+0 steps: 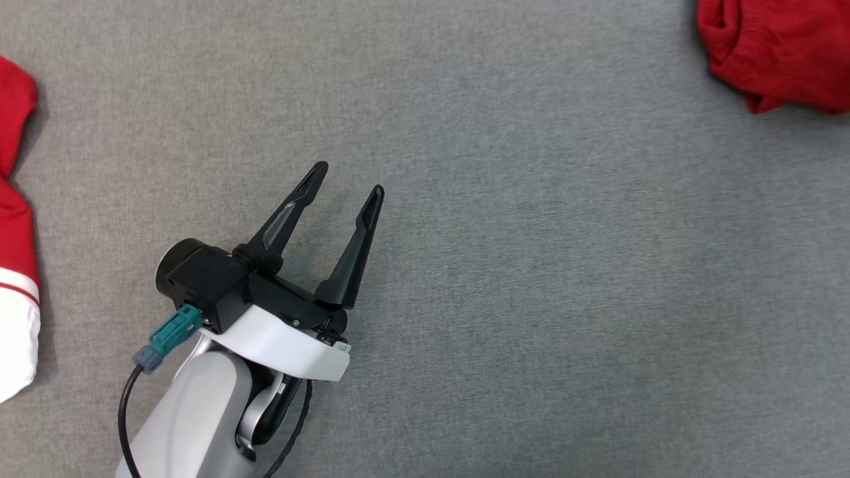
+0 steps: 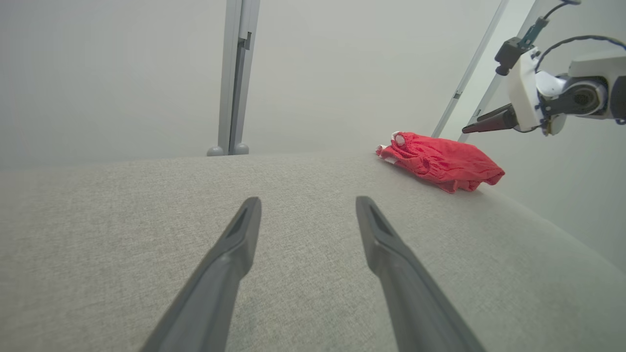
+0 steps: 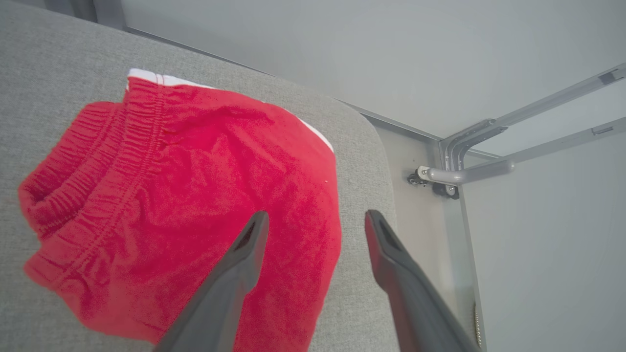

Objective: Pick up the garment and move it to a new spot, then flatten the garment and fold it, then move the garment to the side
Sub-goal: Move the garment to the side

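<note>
Garments counted: two. The red shorts [image 1: 783, 53] are lying bunched at the far right corner of the grey bench [image 1: 531, 265], and a red-and-white garment [image 1: 16, 265] is lying at its left edge.
Shorts orientation: the elastic waistband is facing left in the right wrist view, with white trim showing along the top. The long axis is unclear.
Grippers counted: two.
Left gripper [image 1: 349, 179]: the fingers are standing spread over bare bench, pinching nothing.
Right gripper [image 3: 317, 215]: the fingers are standing spread and hanging above the shorts, clear of them.
</note>
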You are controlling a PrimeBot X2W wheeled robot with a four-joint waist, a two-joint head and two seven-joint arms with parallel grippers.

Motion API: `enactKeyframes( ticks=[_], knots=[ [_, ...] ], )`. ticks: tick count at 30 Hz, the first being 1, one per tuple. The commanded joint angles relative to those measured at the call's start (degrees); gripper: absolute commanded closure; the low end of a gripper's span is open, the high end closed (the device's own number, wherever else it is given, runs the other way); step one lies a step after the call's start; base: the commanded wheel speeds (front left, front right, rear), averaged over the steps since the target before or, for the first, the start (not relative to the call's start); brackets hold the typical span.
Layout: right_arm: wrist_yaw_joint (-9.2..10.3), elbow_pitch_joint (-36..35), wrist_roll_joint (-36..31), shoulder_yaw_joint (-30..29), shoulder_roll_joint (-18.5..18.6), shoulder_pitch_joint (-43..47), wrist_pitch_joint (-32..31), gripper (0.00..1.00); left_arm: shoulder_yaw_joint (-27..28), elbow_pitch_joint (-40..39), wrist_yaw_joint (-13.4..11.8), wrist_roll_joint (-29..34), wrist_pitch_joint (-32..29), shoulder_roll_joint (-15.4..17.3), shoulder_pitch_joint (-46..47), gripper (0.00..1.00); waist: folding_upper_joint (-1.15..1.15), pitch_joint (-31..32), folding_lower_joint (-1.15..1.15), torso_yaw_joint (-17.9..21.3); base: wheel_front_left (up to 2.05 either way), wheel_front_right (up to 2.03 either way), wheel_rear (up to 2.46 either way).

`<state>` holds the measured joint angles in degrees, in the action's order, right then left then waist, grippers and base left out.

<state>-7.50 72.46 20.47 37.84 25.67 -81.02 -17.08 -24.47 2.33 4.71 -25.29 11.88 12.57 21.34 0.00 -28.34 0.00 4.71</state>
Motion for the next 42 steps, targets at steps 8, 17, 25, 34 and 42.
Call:
enactKeyframes(
  ticks=[8, 17, 25, 34, 42],
  knots=[
    [0.0, 1.08, -6.19, -0.48, -3.1, -0.6, 1.83, 0.0, 0.26, 1.63, -0.74, -1.32, 0.86, -0.01, -2.57, 0.0, 0.0, 8.28, 0.0, 4.65, 0.0, 0.0, 0.0],
    [0.0, -4.69, -2.56, -1.25, -7.57, 4.47, 11.34, 0.0, 1.96, 2.24, -2.75, -2.53, 1.78, 0.13, -6.45, 0.0, 0.0, 17.02, 0.0, 6.56, 0.0, 0.0, 0.0],
    [0.0, -17.9, 6.42, -4.91, -4.36, 15.76, 20.99, 0.0, 5.12, 0.8, -4.98, -3.59, 2.25, 1.86, -9.53, 0.0, 0.0, 20.55, 0.0, 4.03, 0.0, 0.0, 0.0],
    [-0.01, -35.08, 10.23, -17.12, 0.32, 38.44, 27.7, 0.0, 8.68, -0.53, -6.95, -4.68, 2.75, 3.68, -13.21, 0.0, 0.0, 23.25, 0.0, -0.52, 0.0, 0.0, 0.0],
    [-0.01, -51.32, 6.99, -26.77, -2.79, 55.21, 27.84, 0.0, 10.08, -0.88, -7.75, -5.04, 3.0, 3.62, -15.4, 0.0, 0.0, 24.46, 0.0, -2.54, 0.0, 0.0, 0.0]
  ],
)
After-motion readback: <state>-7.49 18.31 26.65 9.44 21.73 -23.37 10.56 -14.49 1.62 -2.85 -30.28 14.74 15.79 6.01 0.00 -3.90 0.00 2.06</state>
